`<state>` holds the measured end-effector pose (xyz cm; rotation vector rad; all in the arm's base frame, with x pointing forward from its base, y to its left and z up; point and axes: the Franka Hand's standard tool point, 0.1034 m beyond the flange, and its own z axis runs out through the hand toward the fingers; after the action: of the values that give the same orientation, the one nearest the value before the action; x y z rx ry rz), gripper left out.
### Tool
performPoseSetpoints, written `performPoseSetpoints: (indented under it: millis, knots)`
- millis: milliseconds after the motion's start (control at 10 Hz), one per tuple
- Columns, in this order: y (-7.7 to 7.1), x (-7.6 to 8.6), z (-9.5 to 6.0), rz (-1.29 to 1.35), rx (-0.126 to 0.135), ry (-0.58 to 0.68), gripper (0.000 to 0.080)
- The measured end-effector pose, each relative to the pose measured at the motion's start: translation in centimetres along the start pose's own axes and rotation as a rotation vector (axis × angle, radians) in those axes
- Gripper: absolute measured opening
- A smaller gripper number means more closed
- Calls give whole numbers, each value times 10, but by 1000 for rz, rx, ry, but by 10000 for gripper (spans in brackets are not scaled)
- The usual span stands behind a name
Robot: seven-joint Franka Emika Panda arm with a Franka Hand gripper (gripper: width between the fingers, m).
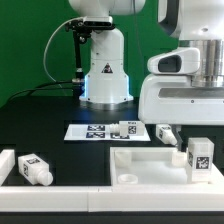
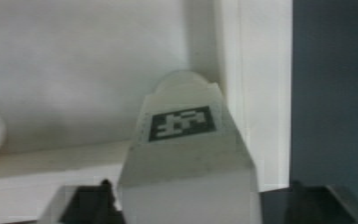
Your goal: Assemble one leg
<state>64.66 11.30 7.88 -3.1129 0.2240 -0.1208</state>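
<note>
Where pincer (image 2: pixel 185 195) grips, tagged leg (image 2: pixel 190 150)

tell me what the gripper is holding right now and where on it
The gripper holds a leg by its upper end, one finger on either side; the tagged end points away, over the white panel.

The robot's base (image 1: pixel 105 68) is a glossy white, rounded tower standing on a silver foot, with a small dark triangular emblem on its front and a faint bluish glow low down. A black cable (image 1: pixel 58 45) loops off its side by a pale cord. Nearer, the big wrist housing (image 1: pixel 185 85) is smooth white with rounded corners, capped by a grey band and a pale cylinder above it. Under it the gripper (image 1: pixel 166 132) shows as a small grey block
</note>
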Motion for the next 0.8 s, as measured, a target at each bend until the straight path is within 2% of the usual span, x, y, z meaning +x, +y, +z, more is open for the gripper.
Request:
performPoseSetpoints:
  millis: [100,200,300,400,500,800]
  knots:
    - [0,0,0,87,0,0,389]
    - [1,0,0,155,0,0,285]
    - [0,0,0,213,-2,0,285]
    - [0,-2,1,388,-26,13,285]
    - [1,-1,1,534,-34,26,285]
    - [6,-2,0,982,-10,1,285]
